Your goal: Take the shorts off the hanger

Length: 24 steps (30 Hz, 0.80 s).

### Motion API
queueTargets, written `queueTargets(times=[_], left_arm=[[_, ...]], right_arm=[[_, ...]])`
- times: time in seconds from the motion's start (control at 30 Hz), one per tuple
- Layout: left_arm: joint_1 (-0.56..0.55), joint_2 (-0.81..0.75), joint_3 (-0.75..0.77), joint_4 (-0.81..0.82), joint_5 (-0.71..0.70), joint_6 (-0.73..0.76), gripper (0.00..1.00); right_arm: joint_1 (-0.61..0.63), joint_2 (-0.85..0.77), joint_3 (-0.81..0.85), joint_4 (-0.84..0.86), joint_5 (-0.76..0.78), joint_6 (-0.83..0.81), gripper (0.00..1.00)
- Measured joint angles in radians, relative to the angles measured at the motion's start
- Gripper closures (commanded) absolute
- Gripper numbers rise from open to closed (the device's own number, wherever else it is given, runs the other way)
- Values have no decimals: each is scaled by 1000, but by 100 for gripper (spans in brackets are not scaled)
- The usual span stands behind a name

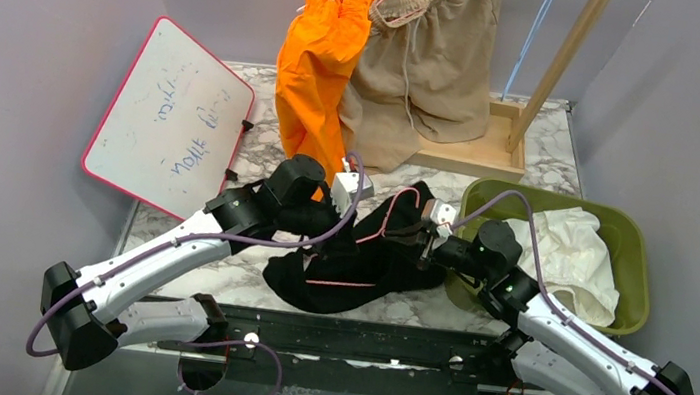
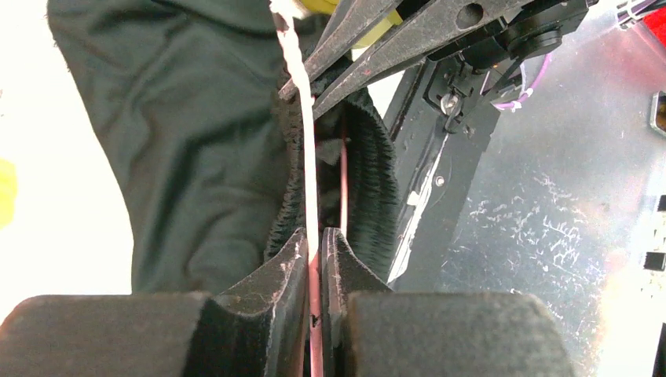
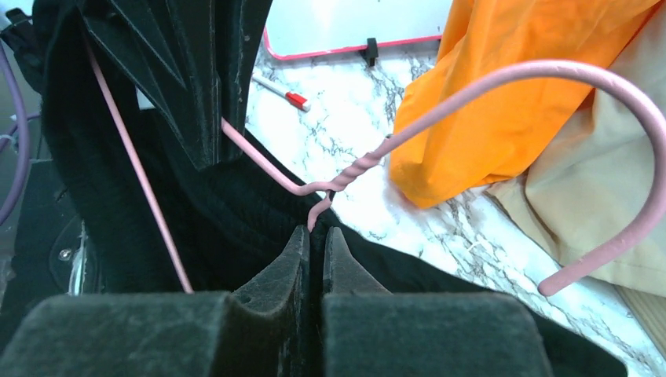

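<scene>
Your crumpled black fabric shorts [image 1: 346, 278] sprawl on the white marble tabletop [image 1: 261, 151], with grey walls [image 1: 35, 18] around. The left gripper [image 2: 314, 239] pinches the pink wire hanger [image 3: 534, 69]. The right gripper [image 3: 312, 236] is closed, perhaps on the shorts.

The marble table [image 1: 554, 147] bears black shorts [image 1: 347, 270], green bin [image 1: 633, 254], whiteboard [image 1: 170, 115].

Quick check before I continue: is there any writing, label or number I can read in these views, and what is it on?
whiteboard: a few lines of blue handwriting, tilted in the view and too blurred to read.
black shorts, pink hanger, green bin: no text, label or number visible.
</scene>
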Motion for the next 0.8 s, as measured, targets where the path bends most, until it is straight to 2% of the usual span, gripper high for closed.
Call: queueTargets(times=[0.07, 0.23, 0.3, 0.37, 0.4, 0.57, 0.7, 0.8], left_arm=[[0, 0, -5, 9, -3, 3, 81], [0, 0, -34, 24, -4, 16, 80], [0, 4, -42, 24, -3, 24, 86], [0, 12, -46, 24, -2, 32, 100], [0, 18, -46, 24, -1, 38, 100], [-5, 22, -46, 26, -19, 48, 100], [-11, -13, -52, 24, -131, 45, 100], [-11, -89, -85, 36, -211, 45, 100]], right_arm=[[0, 1, -6, -1, -5, 6, 99], [0, 1, -18, 0, -8, 9, 99], [0, -1, -21, 0, -7, 9, 99], [0, -5, -21, 3, -7, 9, 98], [0, -6, -21, 5, -6, 8, 96], [0, -10, -21, 3, 13, 27, 58], [-1, -45, -21, 11, 63, 85, 44], [-1, -86, -20, -7, 125, 161, 41]])
